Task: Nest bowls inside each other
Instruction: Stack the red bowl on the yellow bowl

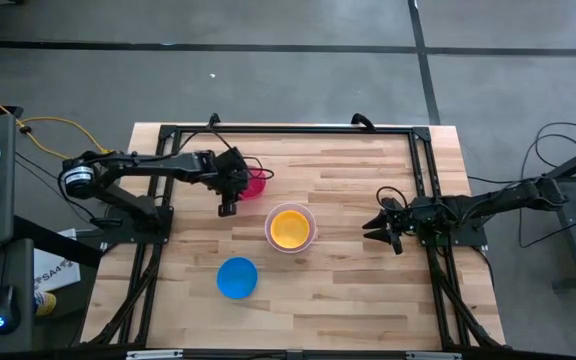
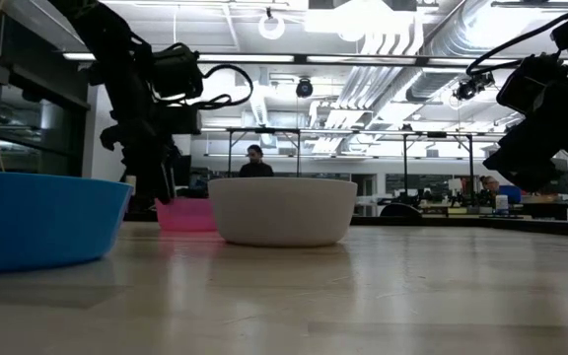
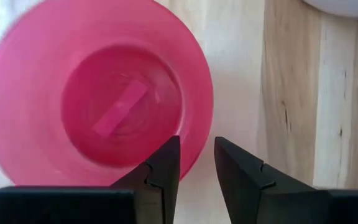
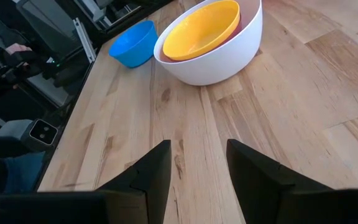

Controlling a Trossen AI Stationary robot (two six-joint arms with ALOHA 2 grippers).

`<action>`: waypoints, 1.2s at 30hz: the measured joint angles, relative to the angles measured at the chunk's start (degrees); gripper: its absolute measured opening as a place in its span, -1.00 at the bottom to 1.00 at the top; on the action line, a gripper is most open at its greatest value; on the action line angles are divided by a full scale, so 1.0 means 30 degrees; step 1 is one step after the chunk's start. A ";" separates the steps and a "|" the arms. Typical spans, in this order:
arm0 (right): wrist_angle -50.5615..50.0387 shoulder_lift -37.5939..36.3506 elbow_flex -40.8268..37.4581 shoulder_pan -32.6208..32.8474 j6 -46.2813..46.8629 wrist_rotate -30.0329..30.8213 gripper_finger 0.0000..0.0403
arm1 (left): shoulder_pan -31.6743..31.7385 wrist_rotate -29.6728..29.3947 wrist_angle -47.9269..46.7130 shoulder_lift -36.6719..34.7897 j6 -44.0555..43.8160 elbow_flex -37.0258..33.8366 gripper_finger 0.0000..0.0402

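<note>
The pink-red bowl (image 3: 98,106) stands upright on the table at the far left (image 1: 258,183). My left gripper (image 3: 196,146) is open at its near rim, pointing steeply down, with one finger over the inside and one outside. The white bowl (image 1: 290,228) stands at mid-table with the yellow bowl (image 4: 201,28) nested in it, and a pinkish-purple rim (image 4: 248,17) shows between them. The blue bowl (image 1: 236,277) stands alone nearer the front. My right gripper (image 4: 197,155) waits open at the table's right (image 1: 373,226). My left gripper straddles the pink-red bowl's rim (image 3: 199,134) from above, with one finger (image 3: 166,162) over the hollow and the other (image 3: 235,165) outside the wall. I cannot tell whether either finger touches the rim. The bowl sits flat on the table.
A black frame (image 1: 288,130) runs along the table's far edge and down both sides. Bare wood lies between the white bowl and my right gripper (image 4: 278,106). In the low view, people sit at desks in the room beyond the table (image 2: 254,163).
</note>
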 joint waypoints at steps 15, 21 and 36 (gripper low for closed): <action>0.0000 0.0000 0.0000 -0.0007 -0.0003 0.0000 -0.26 | -0.0044 0.0280 0.0193 0.0364 0.0252 -0.0007 -0.50; 0.0000 0.0000 0.0000 -0.0007 0.0000 0.0000 -0.26 | -0.0044 0.0280 0.0284 0.0364 0.0251 -0.0007 -0.50; 0.0000 0.0005 0.0000 -0.0007 -0.0002 0.0000 -0.26 | -0.0044 0.0896 0.0321 0.0583 0.0240 0.0011 -0.91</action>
